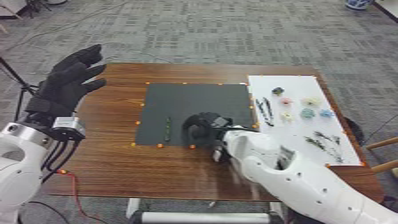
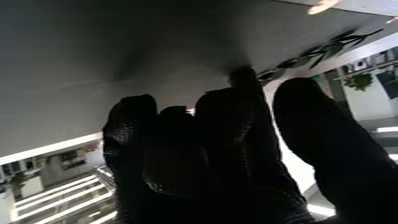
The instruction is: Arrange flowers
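Note:
In the head view my left hand (image 1: 64, 82) is raised beyond the table's left side, its fingers straight and spread. My right hand (image 1: 201, 122) is over the dark mat (image 1: 191, 95), a little to the right of a green leafy stem (image 1: 168, 129) lying on it. In the right wrist view, the right hand (image 2: 226, 145) is mostly closed and holds nothing, with a leafy stem (image 2: 327, 50) beyond its fingertips on the thumb side. On the white sheet (image 1: 266, 82) lie dark stems (image 1: 266, 111), several pastel flower heads (image 1: 307, 113) and dark leafy sprigs (image 1: 327, 142).
The brown wooden table (image 1: 107, 165) surrounds the mat and sheet. Small orange markers line their edges. A red cable (image 1: 75, 192) hangs near the front left, and a wooden chair (image 1: 384, 150) stands off the right side.

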You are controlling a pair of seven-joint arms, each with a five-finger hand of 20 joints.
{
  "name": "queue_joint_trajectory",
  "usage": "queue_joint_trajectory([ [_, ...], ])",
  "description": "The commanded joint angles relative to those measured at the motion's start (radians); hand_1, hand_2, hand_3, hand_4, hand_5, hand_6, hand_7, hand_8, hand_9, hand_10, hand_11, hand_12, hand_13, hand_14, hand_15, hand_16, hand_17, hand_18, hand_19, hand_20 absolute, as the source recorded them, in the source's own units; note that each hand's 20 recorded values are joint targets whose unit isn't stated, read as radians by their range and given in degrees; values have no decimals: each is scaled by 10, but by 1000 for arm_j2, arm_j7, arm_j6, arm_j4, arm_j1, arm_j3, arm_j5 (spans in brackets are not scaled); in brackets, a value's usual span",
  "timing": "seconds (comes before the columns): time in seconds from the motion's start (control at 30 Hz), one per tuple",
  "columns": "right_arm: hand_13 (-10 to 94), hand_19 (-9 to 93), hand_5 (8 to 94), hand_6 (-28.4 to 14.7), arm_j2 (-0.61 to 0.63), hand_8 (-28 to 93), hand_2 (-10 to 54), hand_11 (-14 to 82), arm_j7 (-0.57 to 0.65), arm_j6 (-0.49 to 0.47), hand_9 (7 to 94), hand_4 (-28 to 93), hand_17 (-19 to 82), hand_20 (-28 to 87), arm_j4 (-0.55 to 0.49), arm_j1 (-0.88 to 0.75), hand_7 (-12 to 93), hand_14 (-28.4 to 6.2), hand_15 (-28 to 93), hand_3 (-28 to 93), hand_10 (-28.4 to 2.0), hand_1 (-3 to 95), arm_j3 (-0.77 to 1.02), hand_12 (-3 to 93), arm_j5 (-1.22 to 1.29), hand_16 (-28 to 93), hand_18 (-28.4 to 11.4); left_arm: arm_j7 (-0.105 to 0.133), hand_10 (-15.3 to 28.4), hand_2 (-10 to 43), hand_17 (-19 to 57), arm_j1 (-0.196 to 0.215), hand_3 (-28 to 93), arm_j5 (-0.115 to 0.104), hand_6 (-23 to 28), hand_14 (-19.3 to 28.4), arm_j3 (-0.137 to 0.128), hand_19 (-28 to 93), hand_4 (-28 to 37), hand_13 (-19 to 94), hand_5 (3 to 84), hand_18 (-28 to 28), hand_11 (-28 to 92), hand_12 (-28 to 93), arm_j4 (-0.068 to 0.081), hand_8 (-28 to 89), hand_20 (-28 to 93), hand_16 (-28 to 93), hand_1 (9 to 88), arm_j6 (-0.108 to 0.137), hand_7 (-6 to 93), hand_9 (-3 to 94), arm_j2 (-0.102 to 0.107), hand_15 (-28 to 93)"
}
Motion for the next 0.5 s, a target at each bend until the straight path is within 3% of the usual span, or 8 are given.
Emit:
queue_joint_trajectory([
  [0.03,763,872,435,4,-63,-136,141,676,-4,-35,765,-117,339,453,19,24,163,-109,871,932,-123,189,-47,379,-26,338,-235,0,83,-72,-145,-8,699,-2,11,114,5,388,-252,38,205,199,122,223,0,-89,100,-19,259,7,196,136,-5,362],
  [0.5,769,876,445,3,-103,-139,139,677,-7,-66,770,-124,344,450,-3,-1,169,-108,871,932,-123,187,-30,377,-41,336,-236,-1,83,-72,-144,-18,699,-2,11,114,16,390,-254,38,205,199,126,223,4,-89,100,-19,258,2,195,136,-5,366],
])
